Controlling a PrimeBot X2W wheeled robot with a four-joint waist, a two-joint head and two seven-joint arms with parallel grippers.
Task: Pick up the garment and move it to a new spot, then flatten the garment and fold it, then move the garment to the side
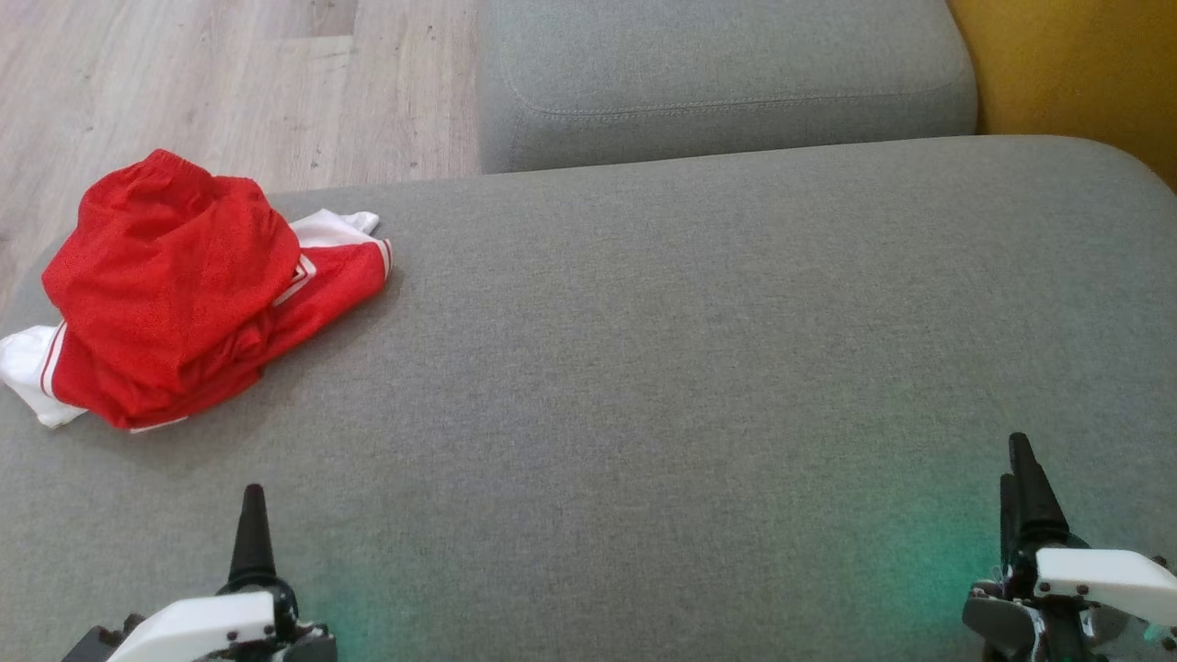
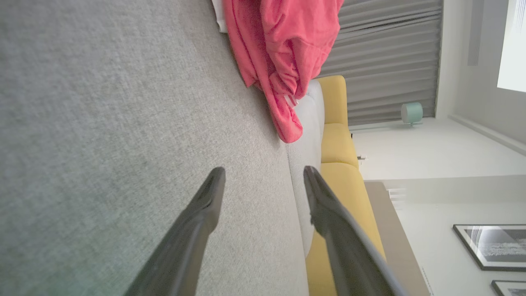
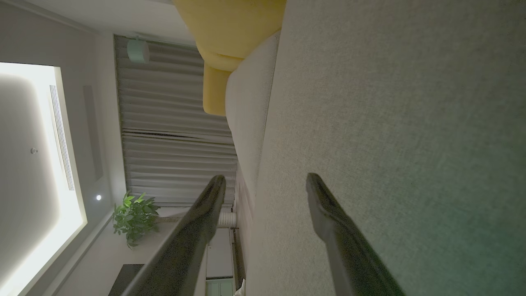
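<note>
Two grippers hang low over the grey sofa seat [image 1: 644,368], one at each near corner of the head view. The left gripper [image 2: 265,170] has its two dark fingers spread wide apart and nothing is between them; in its wrist view there is only grey fabric under the fingers. The right gripper [image 3: 266,177] is the same: fingers wide apart, holding nothing, above bare grey fabric with a faint green glow on it.

The red shorts [image 1: 175,294] lie in a crumpled heap at the far left side of the seat, close to its edge. They have white trim, and white cloth comes out from under the heap at the lower left and at the upper right. An elastic waistband shows at the top of the heap. The shorts are well apart from both grippers, nearer to the left one.

Behind the seat sits another grey cushion [image 1: 717,83], with yellow upholstery [image 1: 1076,74] to its right and wooden floor [image 1: 184,74] to its left
</note>
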